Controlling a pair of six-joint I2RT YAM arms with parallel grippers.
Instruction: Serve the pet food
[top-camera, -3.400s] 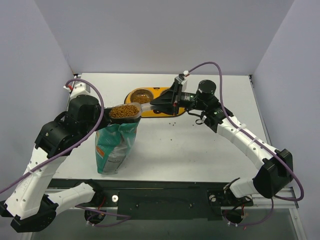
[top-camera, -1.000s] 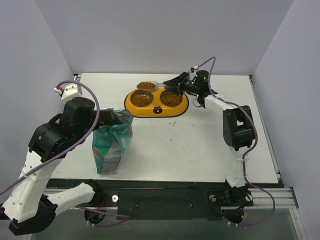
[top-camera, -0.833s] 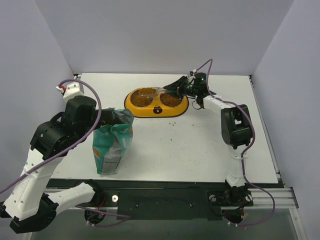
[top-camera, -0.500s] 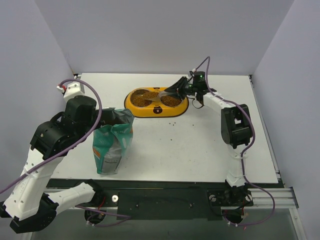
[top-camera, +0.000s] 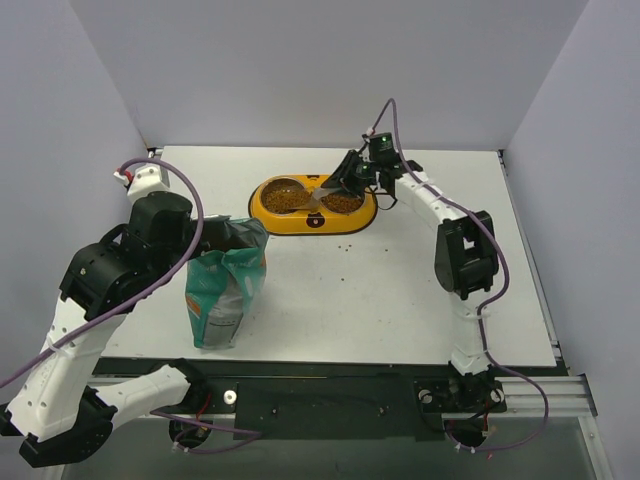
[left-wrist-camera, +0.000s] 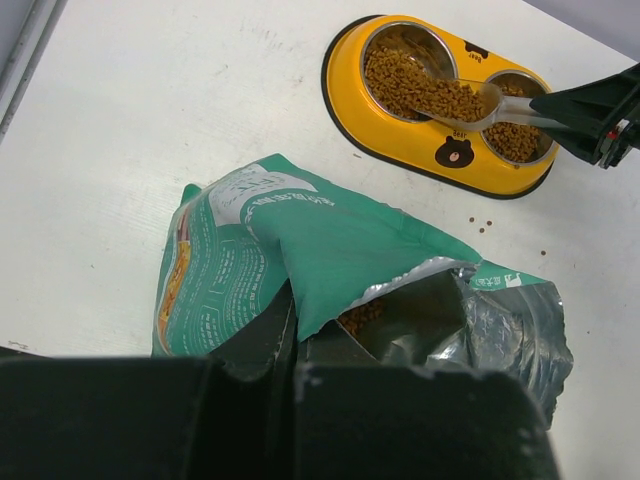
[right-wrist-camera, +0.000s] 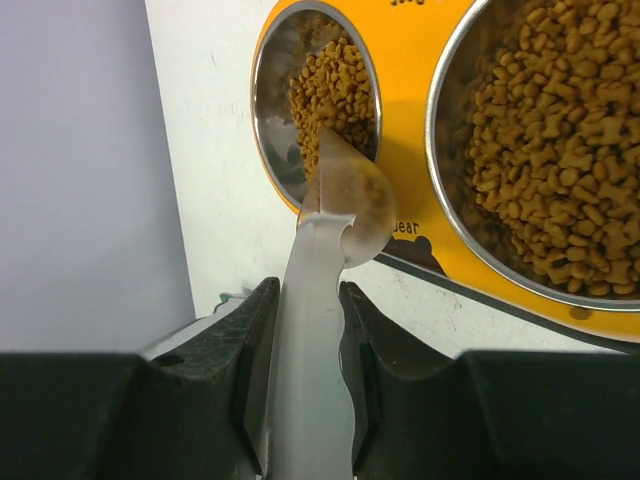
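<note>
Clear plastic scoop over small brown kibble pellets in yellow double-bowl feeder.
Right pincer grips its handle; left pincer, closed, seemingly pinches the teal-and-white bag.

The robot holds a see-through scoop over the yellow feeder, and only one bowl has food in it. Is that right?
Not quite: both bowls of the yellow feeder have pet food in them, as the right wrist view shows. The right gripper does hold the see-through scoop over the feeder.
</note>
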